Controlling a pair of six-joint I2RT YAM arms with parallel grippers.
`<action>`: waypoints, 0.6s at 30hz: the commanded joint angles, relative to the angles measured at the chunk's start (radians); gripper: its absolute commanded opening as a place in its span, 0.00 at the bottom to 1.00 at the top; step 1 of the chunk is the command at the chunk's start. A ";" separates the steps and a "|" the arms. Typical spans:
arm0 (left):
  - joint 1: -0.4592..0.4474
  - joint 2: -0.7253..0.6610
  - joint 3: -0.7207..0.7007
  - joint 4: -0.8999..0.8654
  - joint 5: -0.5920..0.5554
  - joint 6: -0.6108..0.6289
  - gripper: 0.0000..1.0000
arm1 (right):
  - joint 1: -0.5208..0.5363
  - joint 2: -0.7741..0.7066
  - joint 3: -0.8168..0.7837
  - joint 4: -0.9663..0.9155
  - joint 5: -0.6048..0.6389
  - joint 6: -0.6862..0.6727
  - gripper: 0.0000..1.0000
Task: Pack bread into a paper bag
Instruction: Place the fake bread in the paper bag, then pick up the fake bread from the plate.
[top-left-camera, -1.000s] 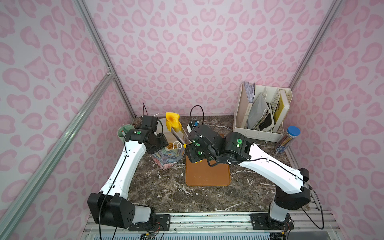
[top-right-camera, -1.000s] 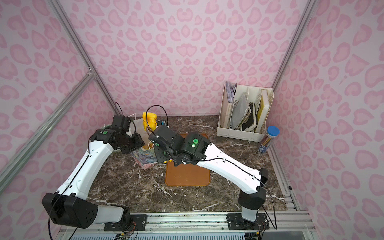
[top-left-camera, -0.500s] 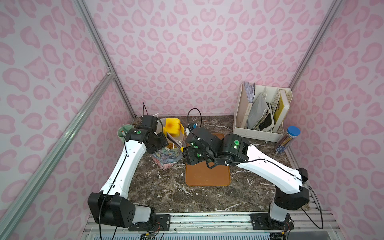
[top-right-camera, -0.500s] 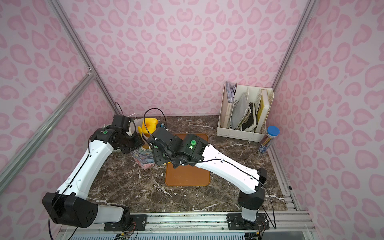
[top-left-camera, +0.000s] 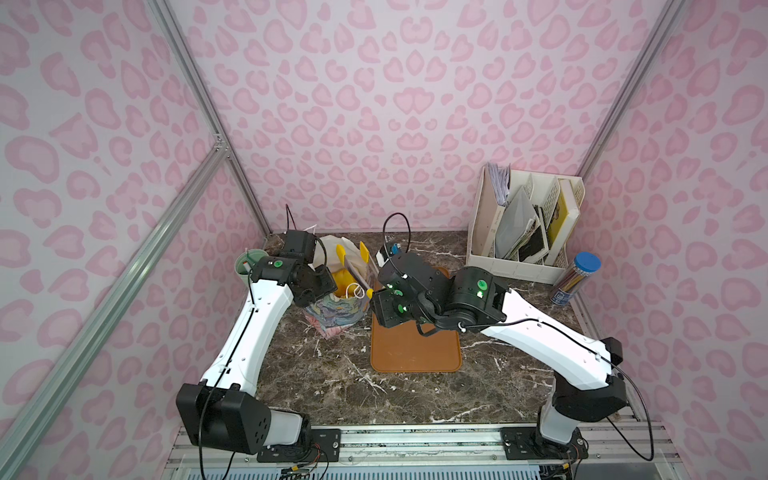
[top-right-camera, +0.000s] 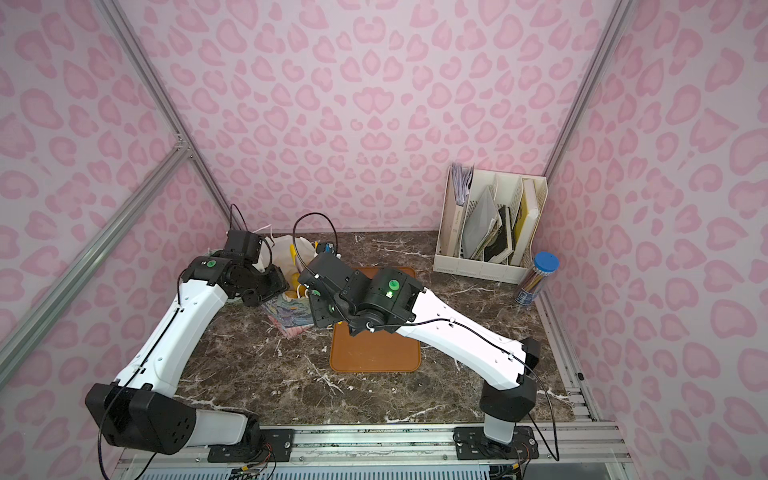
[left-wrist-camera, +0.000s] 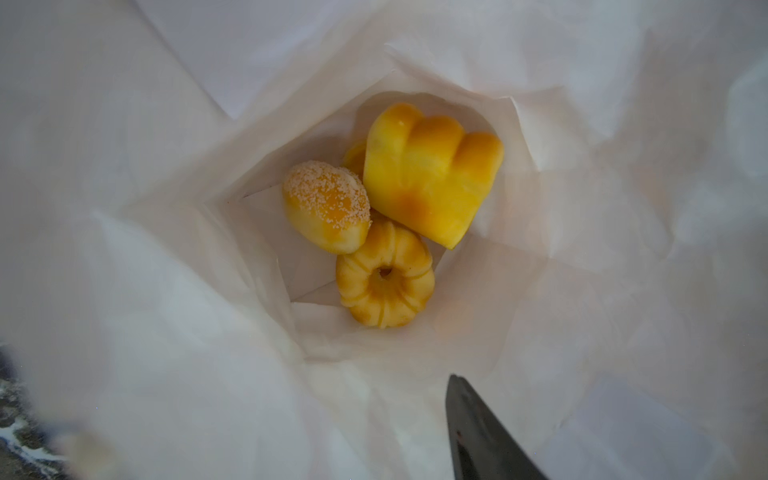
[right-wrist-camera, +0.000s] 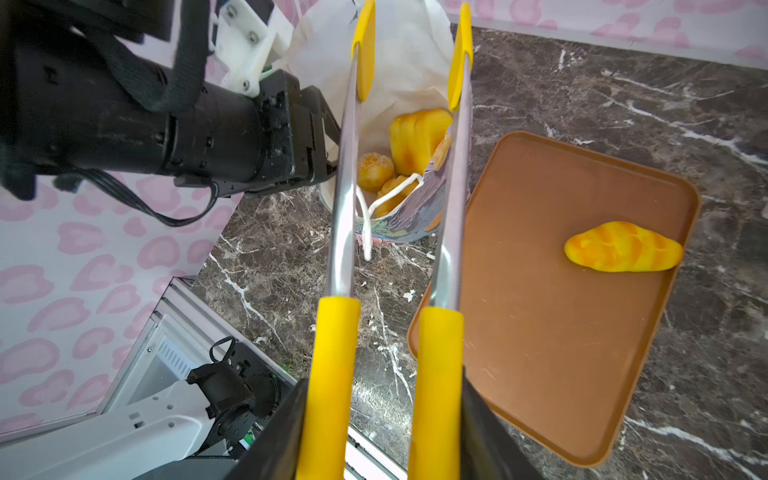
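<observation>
Square loaf (right-wrist-camera: 417, 139) in bag, below tongs (right-wrist-camera: 409, 174).

A fourth pastry (left-wrist-camera: 354, 157) lies mostly hidden behind the loaf (left-wrist-camera: 432, 170).

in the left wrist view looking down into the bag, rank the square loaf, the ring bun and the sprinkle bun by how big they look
1. square loaf
2. ring bun and sprinkle bun: these look about alike, so no ranking between them.

Top pair overhead; wrist cams close, sharing bag (right-wrist-camera: 399, 75).
</observation>
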 joint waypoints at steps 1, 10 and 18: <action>-0.001 0.006 0.000 0.008 0.008 0.003 0.59 | -0.013 -0.016 0.016 0.045 0.061 -0.016 0.54; 0.000 0.014 0.016 0.002 0.004 0.009 0.59 | -0.074 -0.137 -0.186 -0.006 0.130 0.036 0.55; 0.000 0.029 0.026 0.000 0.011 0.011 0.59 | -0.141 -0.335 -0.664 0.164 0.043 0.152 0.55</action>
